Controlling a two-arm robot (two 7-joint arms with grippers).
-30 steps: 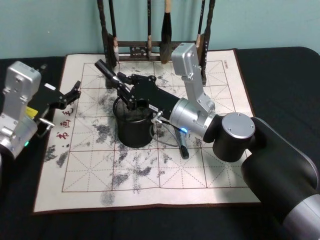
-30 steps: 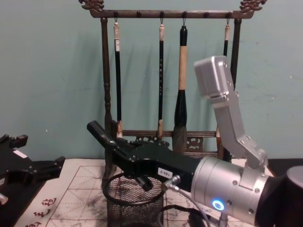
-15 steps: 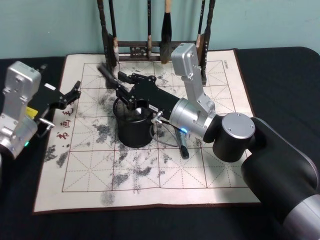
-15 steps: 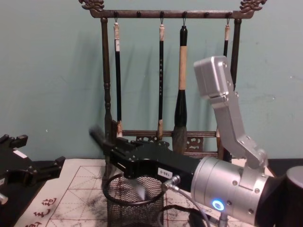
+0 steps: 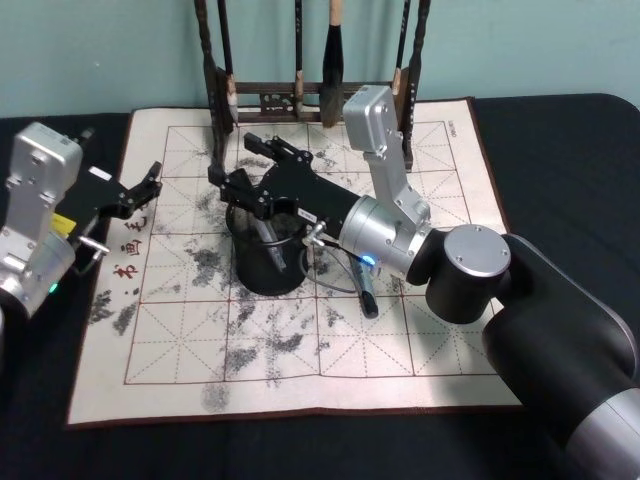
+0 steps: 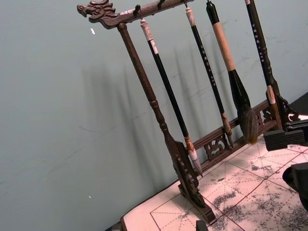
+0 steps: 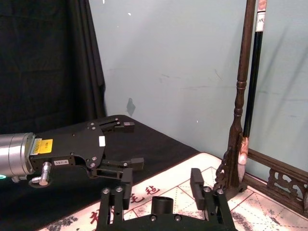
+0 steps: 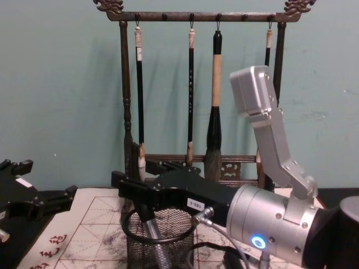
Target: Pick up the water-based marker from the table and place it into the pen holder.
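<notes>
Head view: the right gripper (image 5: 238, 165) is extended over the white calligraphy mat (image 5: 430, 330) on the dark table (image 5: 560, 150), directly above the rim of the pen holder (image 5: 262, 268). Its fingers are spread wide, one toward 9 o'clock and one toward 12 o'clock of the holder, and nothing is clamped between them.

The water-based marker (image 5: 268, 238) is inside the pen holder. It shows as a grey shaft leaning against the mesh wall, with its upper end toward 11 o'clock. Whether that upper end touches the gripper body cannot be told.

Chest view: the right gripper (image 8: 143, 182) hangs just above the pen holder (image 8: 168, 249). The marker (image 8: 152, 234) slants down behind the wire mesh.

Right wrist view: the right gripper (image 7: 160, 182) shows both fingers apart, with the marker's dark upper end showing in the gap between them.

The left gripper (image 5: 150, 185) is parked at 9 o'clock of the pen holder, well apart from it, over the edge of the mat that carries the red characters. Right wrist view shows the left gripper (image 7: 126, 145) with its fingers parted and holding nothing.

The wooden brush rack (image 5: 300, 100) stands at 12 o'clock of the holder, on the far edge of the mat. Brushes hang from its top bar (image 8: 196, 17). Left wrist view shows the same rack (image 6: 159, 120).

A dark pen-like object (image 5: 366, 295) lies on the mat at 4 o'clock of the holder.
</notes>
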